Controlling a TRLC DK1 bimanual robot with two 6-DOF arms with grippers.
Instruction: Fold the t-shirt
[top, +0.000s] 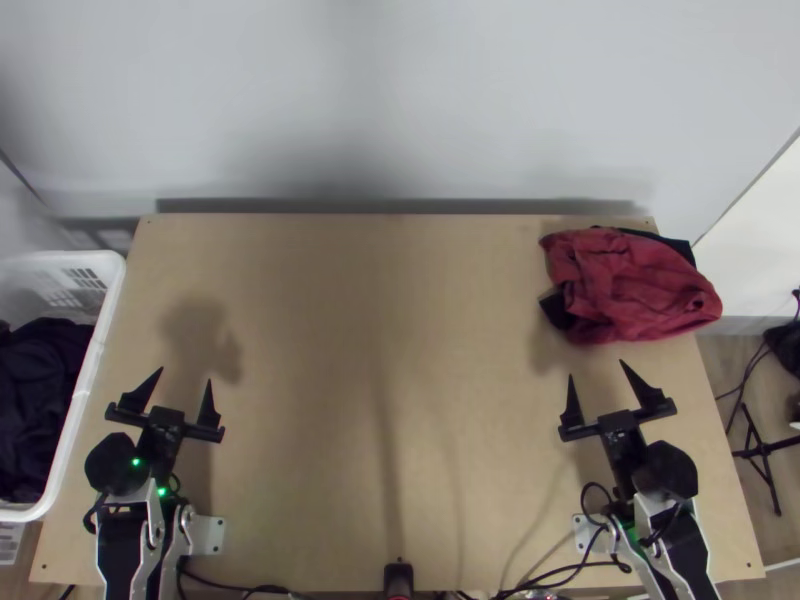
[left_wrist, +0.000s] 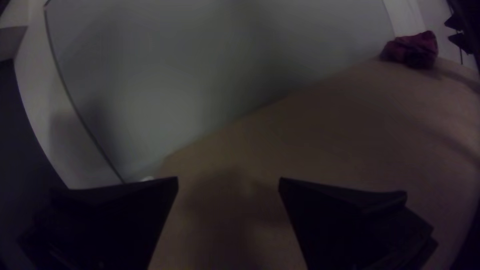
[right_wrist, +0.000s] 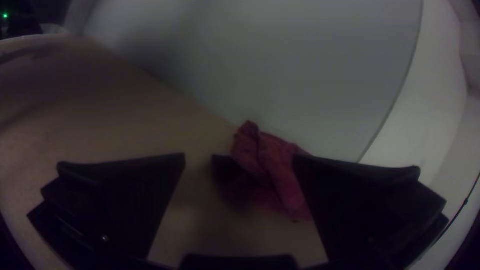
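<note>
Over the far right corner of the light wooden table (top: 400, 300), seen from the top view, a red t-shirt (top: 635, 285) lies bunched in loose, creased folds, with dark cloth (top: 668, 241) peeping out at its far edge and another black patch at its side towards the table's middle. The left gripper (top: 185, 377) hangs over the table's left part, fingers spread wide with nothing in their hold. The right gripper (top: 597, 370) stands just on the near side of the t-shirt, apart from it, its fingers likewise wide open and gripping nothing. Beside the table's left edge sits a white basket (top: 112, 268) with dark clothes (top: 38, 400) in it. From the left wrist view, the two black fingers (left_wrist: 340, 210) stand well apart with bare wood between them, and the t-shirt is a small red heap at the far side of the table. From the right wrist view, the fingers are just as widely parted; the t-shirt shows beyond them, partly hidden by one, and the dim patch at its side is probably the dark cloth.
</note>
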